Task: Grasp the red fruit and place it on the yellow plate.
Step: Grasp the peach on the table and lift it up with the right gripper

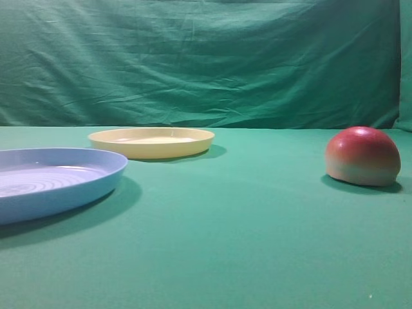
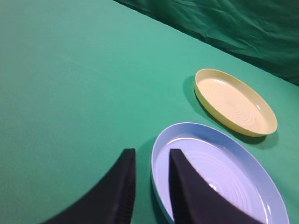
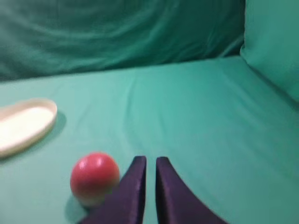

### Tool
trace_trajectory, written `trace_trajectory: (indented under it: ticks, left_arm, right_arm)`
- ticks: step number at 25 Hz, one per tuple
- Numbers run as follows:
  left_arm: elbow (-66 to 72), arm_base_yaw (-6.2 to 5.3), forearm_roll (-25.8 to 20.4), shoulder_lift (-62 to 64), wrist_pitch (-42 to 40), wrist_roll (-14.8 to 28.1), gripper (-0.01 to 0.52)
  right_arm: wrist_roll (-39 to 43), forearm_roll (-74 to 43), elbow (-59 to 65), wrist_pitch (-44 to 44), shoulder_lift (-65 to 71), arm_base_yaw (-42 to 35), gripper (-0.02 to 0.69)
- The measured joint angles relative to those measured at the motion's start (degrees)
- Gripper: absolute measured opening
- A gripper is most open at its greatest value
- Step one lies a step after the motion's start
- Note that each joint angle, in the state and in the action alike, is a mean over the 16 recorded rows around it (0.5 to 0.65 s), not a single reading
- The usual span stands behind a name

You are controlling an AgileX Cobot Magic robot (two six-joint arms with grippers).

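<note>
You have the red fruit [image 1: 362, 156] sitting at about 3 o'clock in the exterior high view: a smooth dome, glossy red on top and fading to pale yellow-green at its flat base, resting on the cloth by itself. The yellow plate [image 1: 152, 141] lies well apart from it at about 10 o'clock, a shallow round plastic dish with a low raised rim and faint concentric rings inside. Nearer you, at 9 o'clock, a light blue ridged plate [image 1: 51, 180] is cut off by the picture's edge.

Your right gripper [image 3: 150, 161] shows two dark, smooth, tapering fingers with only a thin slit between them; it is closed and holds nothing. The fruit sits at its 9 o'clock, just beside the finger, though that view is blurred and you cannot tell whether they touch. Your left gripper [image 2: 150, 157] hangs over the blue plate's near rim; its dark curved fingers stand a little apart with nothing between them, and you cannot tell whether that is fully closed.

The green tablecloth [image 1: 244, 238] is matte and fairly flat. The green backdrop [image 1: 206, 58] hangs creased and wrinkled behind it.
</note>
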Motion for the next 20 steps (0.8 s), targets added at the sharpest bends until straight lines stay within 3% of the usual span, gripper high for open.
trace_trajectory:
  ticks: [6, 20]
  left_arm:
    - [0.0, 0.0, 0.0, 0.0, 0.0, 0.0, 0.157]
    - [0.0, 0.0, 0.0, 0.0, 0.0, 0.0, 0.157]
  right_arm:
    - [-3.73, 2.57, -6.46, 2.55, 7.53, 0.0, 0.0]
    - [-14.18, 3.15, -24.21, 22.44, 43.55, 0.21, 0.0]
